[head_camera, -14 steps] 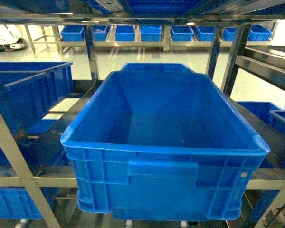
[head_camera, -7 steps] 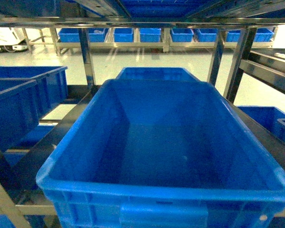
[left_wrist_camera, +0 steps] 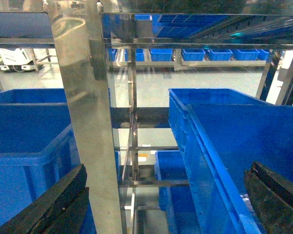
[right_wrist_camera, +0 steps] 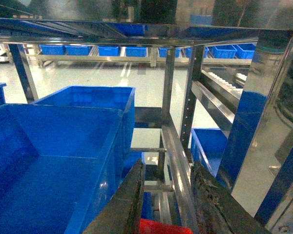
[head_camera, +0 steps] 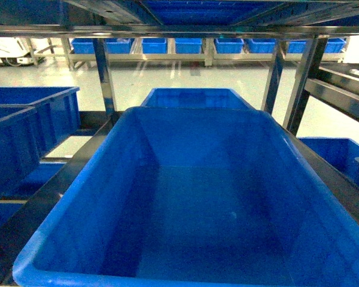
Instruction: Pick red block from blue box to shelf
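The red block (right_wrist_camera: 163,227) shows only in the right wrist view, as a red sliver at the bottom edge between the two dark fingers of my right gripper (right_wrist_camera: 168,165), which is shut on it. That gripper hangs over the steel rail of the shelf (right_wrist_camera: 168,87), just right of a large royal-blue bin (right_wrist_camera: 53,161). My left gripper (left_wrist_camera: 166,190) is open and holds nothing, with a shelf post (left_wrist_camera: 83,97) close in front of it and the same bin (left_wrist_camera: 244,136) on its right. Neither gripper appears in the head view. The blue box is out of view.
The big royal-blue bin (head_camera: 203,179) fills the shelf tier in front of me, with a second bin (head_camera: 194,97) behind it. More blue bins (head_camera: 24,125) sit to the left and on lower tiers (right_wrist_camera: 210,141). Steel posts (head_camera: 105,72) and an upper rail (head_camera: 179,28) frame the opening.
The head view has closed in on the shelf: the large bin now looms bigger and lower, and its front wall has dropped out of the frame.
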{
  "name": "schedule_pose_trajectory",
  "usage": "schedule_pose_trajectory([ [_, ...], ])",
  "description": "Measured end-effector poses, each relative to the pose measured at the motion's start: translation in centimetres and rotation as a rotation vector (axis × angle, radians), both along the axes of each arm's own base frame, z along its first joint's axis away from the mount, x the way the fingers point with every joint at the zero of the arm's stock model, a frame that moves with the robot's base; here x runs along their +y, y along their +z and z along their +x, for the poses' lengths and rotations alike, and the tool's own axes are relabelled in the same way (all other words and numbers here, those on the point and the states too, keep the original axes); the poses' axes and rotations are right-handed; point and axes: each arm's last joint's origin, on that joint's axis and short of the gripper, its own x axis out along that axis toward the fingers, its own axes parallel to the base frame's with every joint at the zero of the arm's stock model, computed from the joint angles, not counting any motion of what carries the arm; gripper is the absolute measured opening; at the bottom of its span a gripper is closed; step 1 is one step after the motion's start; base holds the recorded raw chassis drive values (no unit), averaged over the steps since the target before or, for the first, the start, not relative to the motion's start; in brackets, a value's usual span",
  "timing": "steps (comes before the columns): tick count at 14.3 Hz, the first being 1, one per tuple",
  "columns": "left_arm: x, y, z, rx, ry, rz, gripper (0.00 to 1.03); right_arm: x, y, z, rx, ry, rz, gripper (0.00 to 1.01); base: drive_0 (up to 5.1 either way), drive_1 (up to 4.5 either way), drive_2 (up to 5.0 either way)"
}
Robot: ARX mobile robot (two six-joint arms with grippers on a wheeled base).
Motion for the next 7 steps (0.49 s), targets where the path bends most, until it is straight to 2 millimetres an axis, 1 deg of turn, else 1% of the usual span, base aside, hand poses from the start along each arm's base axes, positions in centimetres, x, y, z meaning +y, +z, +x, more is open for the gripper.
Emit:
schedule_pose_trajectory([
  [1,0.0,0.0,0.0,0.000,0.000,0.000,0.98,0.1,-0.9,0.3,0.112,0.053,0.051,0.25,-1.5,-1.46,-1.5],
  [2,0.0,0.0,0.0,0.000,0.000,0.000,0.98,0.8,-1.4,0.7,0.157,0.102,0.087,0.25,-1.5,-1.46,-1.5],
  [3,0.0,0.0,0.0,0.000,0.000,0.000,0.98,1.5,-1.6,1.2,0.151,0.150,0.107,0.25,-1.5,-1.46,-1.5],
  [5,0.0,0.0,0.0,0.000,0.000,0.000,0.98,3.2,-1.4,3.2,0.131,0.264,0.149,0.25,-1.5,-1.46,-1.5],
  [7,0.0,0.0,0.0,0.000,0.000,0.000,0.98,4.8,-2.3,5.4,0.150,0.339,0.143,0.25,-1.5,-1.46,-1.5],
])
